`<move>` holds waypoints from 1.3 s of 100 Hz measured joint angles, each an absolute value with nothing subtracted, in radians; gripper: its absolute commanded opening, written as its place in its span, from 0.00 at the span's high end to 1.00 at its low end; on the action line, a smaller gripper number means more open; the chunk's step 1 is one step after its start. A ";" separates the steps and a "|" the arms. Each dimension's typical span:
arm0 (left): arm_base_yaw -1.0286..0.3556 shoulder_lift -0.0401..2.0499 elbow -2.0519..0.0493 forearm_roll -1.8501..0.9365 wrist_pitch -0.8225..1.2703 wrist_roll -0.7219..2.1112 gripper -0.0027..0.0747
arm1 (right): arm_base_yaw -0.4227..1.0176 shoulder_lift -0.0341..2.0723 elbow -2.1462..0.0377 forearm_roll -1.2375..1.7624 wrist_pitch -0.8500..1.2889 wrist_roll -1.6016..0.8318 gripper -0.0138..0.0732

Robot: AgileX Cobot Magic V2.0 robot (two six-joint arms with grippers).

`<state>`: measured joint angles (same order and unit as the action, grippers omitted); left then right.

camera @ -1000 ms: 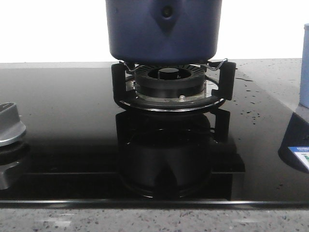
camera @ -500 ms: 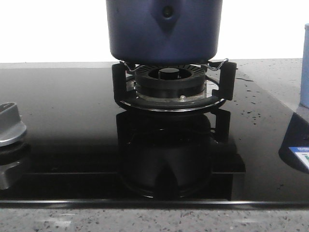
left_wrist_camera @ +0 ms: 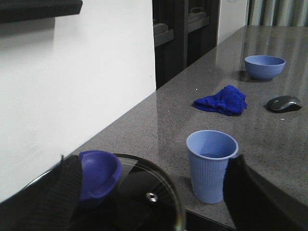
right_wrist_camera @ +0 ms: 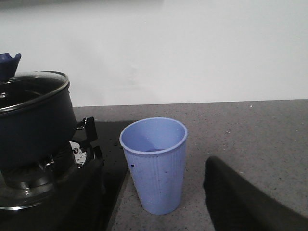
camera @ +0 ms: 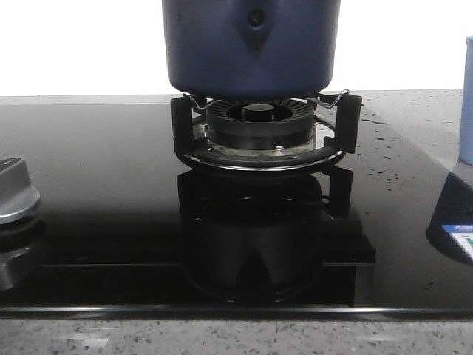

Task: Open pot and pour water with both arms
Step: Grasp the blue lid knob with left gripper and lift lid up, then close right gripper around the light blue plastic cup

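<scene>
Over the lid (left_wrist_camera: 130, 192), left fingers (left_wrist_camera: 50, 197) spread wide; right fingers' (right_wrist_camera: 240, 202) spread unclear.

Blue bowl (left_wrist_camera: 264, 66), crumpled blue cloth (left_wrist_camera: 222, 100) and dark mouse (left_wrist_camera: 284, 102) on the grey speckled desk (left_wrist_camera: 288, 144). Silver knob (camera: 15, 191) on black glass hob (camera: 111, 185).
</scene>
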<state>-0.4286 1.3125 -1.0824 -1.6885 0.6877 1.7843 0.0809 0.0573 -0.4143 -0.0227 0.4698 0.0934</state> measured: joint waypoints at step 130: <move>-0.462 1.670 -1.256 -1.791 0.670 1.861 0.36 | 0.081 0.057 -0.414 -0.025 0.470 0.091 0.40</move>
